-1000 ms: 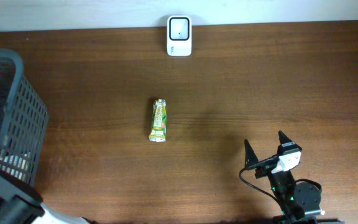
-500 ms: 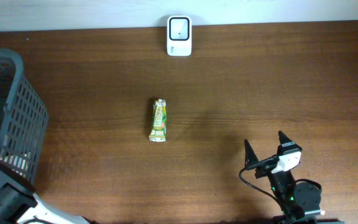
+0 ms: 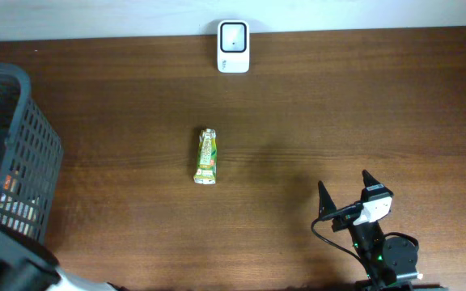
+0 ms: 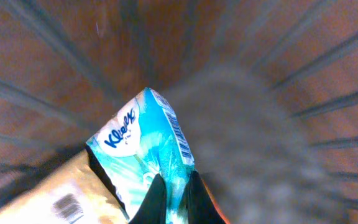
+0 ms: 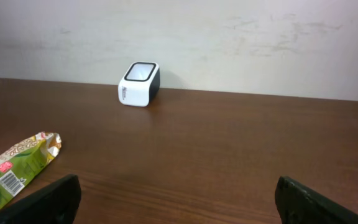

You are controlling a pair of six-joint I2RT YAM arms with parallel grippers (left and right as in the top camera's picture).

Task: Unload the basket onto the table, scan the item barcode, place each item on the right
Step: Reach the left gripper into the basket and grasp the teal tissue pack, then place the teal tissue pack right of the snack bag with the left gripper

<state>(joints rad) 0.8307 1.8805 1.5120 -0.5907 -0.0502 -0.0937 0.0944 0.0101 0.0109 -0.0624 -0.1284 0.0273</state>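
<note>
In the left wrist view my left gripper [image 4: 174, 200] is shut on the edge of a teal and white Kleenex tissue pack [image 4: 143, 138], down inside the basket. A barcode [image 4: 178, 134] runs along the pack's right edge. The white scanner [image 3: 233, 46] stands at the table's far edge, also seen in the right wrist view as scanner [image 5: 140, 84]. My right gripper [image 3: 345, 195] stands open above the table at the front right, nothing between its fingers [image 5: 43, 200].
A dark mesh basket [image 3: 31, 137] stands at the left edge, with the left arm [image 3: 6, 267] beside it. A tan pack with a barcode [image 4: 48, 199] lies in the basket beside the tissue pack. A green snack packet [image 3: 207, 156] lies mid-table.
The left arm at the bottom-left corner has shifted a little by the basket. The right arm, the green packet and the scanner have not moved.
</note>
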